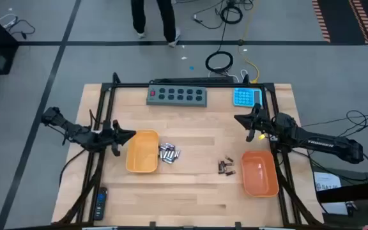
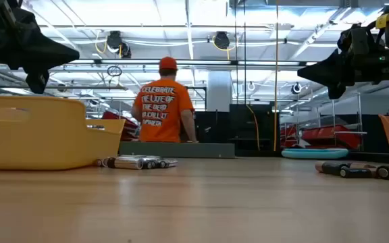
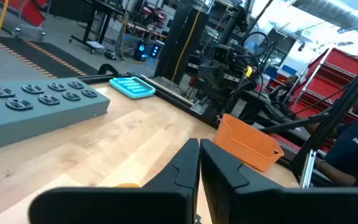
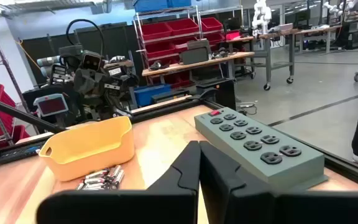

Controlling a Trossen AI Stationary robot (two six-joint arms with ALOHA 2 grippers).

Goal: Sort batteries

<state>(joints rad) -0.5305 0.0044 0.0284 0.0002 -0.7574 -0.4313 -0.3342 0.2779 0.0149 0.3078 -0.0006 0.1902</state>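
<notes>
ok, i see both arms parked up off the table, nothing in either one. left gripper (image 1: pixel 130 134) hangs over the left edge, just beside the yellow tray (image 1: pixel 142 152), fingers pinched together with no gap in its wrist view. right gripper (image 1: pixel 238 119) sits near the back right, in front of the blue device (image 1: pixel 246 97), fingers likewise pressed together and empty. silvery batteries (image 1: pixel 169 153) lie in a loose cluster on the wood, touching or just off the yellow tray's right side; in the low view they show as a short row lying flat beside that tray. dark batteries (image 1: pixel 226 167) are a smaller pile just left of the orange tray (image 1: pixel 260 173), well apart from the silvery ones. i can't tell whether either tray holds any cells; from above both look bare inside. grey power strip (image 1: pixel 177 95) runs along the back edge, black remote (image 1: pixel 101 203) lies at the front left corner. person in an orange shirt (image 2: pixel 163 111) stands behind the table, back turned, clear of both arms.
</notes>
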